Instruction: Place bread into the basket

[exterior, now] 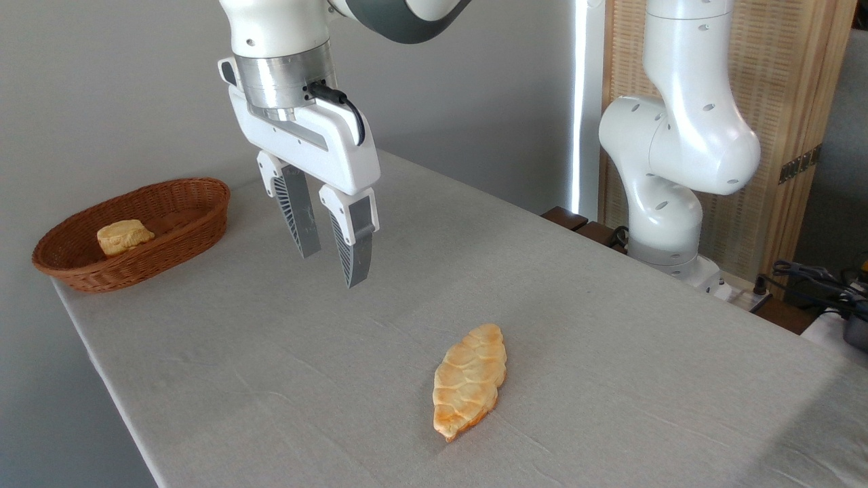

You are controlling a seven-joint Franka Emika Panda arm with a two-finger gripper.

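Above the table (271, 352), gripper (333, 266) hangs with fingers spread, holding nothing.
Bread (470, 380) lies flat, well apart from the basket (203, 220) holding a pale chunk (124, 236).

Golden-orange bread (470, 381) with scale-patterned crust; reddish-brown woven basket (178, 234); pale yellow chunk (123, 236); grey tablecloth (597, 325).

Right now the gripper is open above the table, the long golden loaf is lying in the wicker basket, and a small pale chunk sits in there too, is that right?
Not quite: the camera view shows the long golden loaf lying on the table, well apart from the wicker basket. The gripper is indeed open above the table, and the small pale chunk does sit in the basket.
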